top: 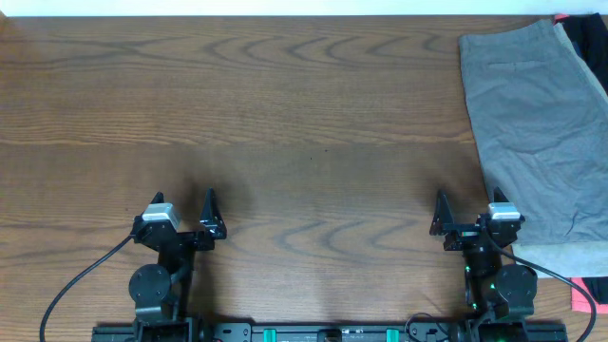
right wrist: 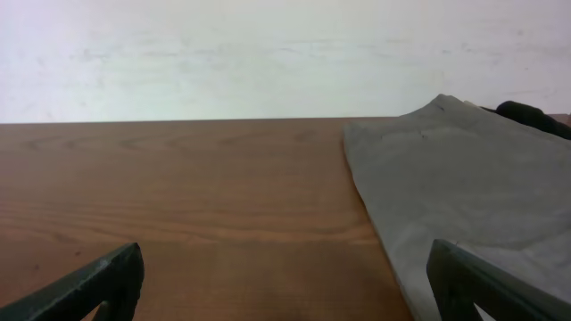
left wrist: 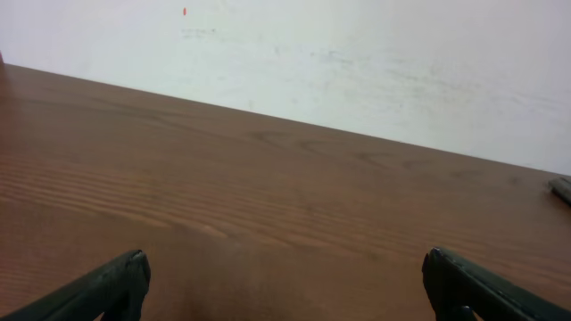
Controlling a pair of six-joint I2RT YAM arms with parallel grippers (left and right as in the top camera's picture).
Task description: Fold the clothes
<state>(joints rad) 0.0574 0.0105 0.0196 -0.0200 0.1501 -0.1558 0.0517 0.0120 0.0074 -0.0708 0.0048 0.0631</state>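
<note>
Two grippers sit low in the overhead view, near the front edge of the table and well apart from each other. The left gripper has its fingers spread with only bare wood between them. The right gripper is spread just as wide and grips nothing. The grey shorts lie flat ahead of and outward from the right gripper's outer finger, reaching to the table's far edge. Their near part lies just beside that finger, and I cannot tell whether the two touch. A strip of beige cloth shows from under the near hem, and a dark cloth lies outward of the shorts at the far corner.

On the left wrist camera, the left gripper shows two dark fingertips at the bottom corners, wide apart. Bare table fills the space between and ahead of them, up to a white wall.

On the right wrist camera, the right gripper also has its fingertips wide apart, with wood between them. The grey shorts spread out ahead of the outer finger, their inner edge running away from it toward the wall. The dark cloth lies past them.
</note>
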